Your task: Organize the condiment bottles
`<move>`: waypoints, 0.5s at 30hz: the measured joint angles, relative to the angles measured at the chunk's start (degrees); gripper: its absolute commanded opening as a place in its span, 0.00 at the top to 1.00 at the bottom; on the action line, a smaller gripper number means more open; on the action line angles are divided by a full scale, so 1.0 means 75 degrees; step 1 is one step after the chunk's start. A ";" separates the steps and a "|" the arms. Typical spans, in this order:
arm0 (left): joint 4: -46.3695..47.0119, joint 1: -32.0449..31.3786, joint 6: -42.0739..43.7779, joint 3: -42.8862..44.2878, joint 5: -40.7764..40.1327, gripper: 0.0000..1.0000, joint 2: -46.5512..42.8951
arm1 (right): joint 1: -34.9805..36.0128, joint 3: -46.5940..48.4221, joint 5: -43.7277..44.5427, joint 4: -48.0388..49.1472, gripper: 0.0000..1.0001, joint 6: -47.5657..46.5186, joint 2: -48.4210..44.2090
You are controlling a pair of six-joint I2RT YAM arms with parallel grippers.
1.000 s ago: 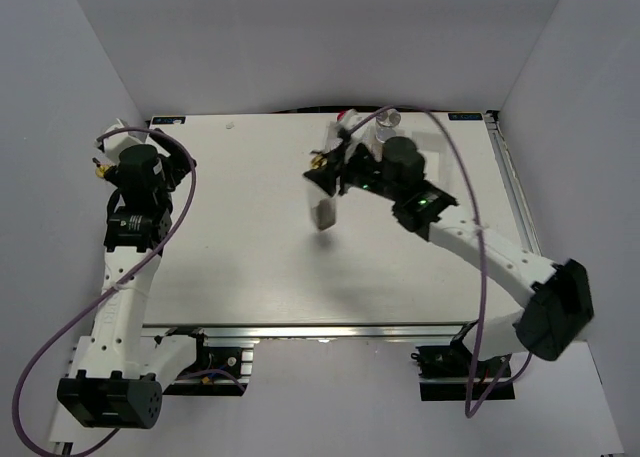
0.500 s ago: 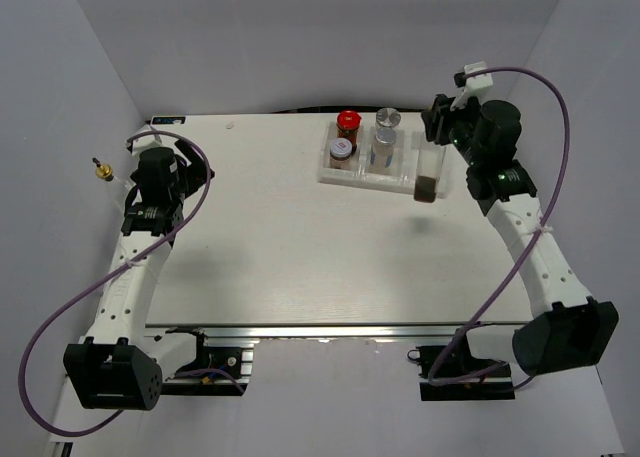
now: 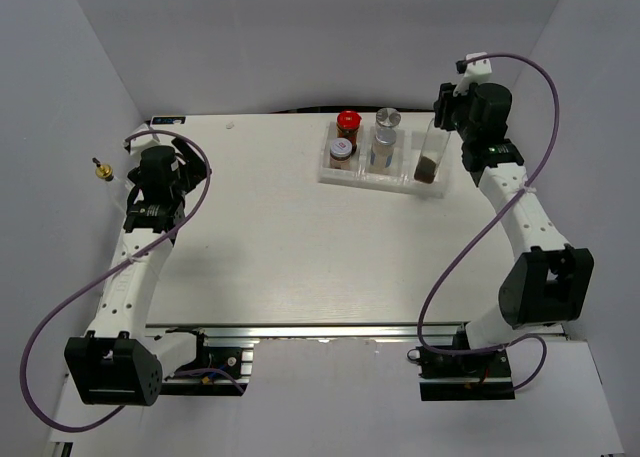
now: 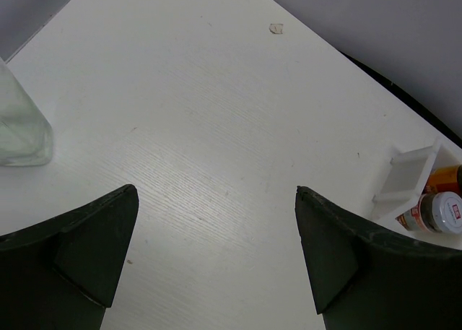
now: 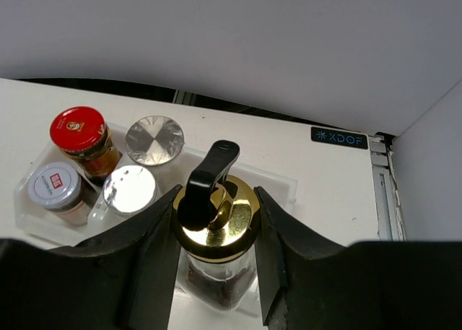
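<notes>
The left end effector (image 4: 215, 193) hovers over the white tabletop (image 4: 216, 92) with its fingers wide apart, near a clear glass bottle (image 4: 22, 124). Farther back, the right end effector (image 5: 215, 209) is clamped on the slim gold-capped bottle with dark bottom (image 3: 428, 163). This bottle is held above the right compartment of the white three-compartment tray (image 3: 365, 180).

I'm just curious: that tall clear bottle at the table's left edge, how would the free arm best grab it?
Probably across the clear bottle at mid-body, left fingers level, coming from the table side: it looks upright, slim, near the edge.
</notes>
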 measured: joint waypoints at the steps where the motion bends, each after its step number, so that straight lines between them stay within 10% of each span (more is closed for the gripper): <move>1: 0.0012 0.0000 0.0000 0.0000 -0.0029 0.02 0.0009 | -0.0012 0.0102 0.0006 0.0055 1.00 0.0000 0.0140; 15: 0.0035 0.0000 0.0052 0.0003 -0.0344 0.02 0.0108 | -0.0379 0.0909 -0.1169 0.1265 1.00 -0.0326 0.1941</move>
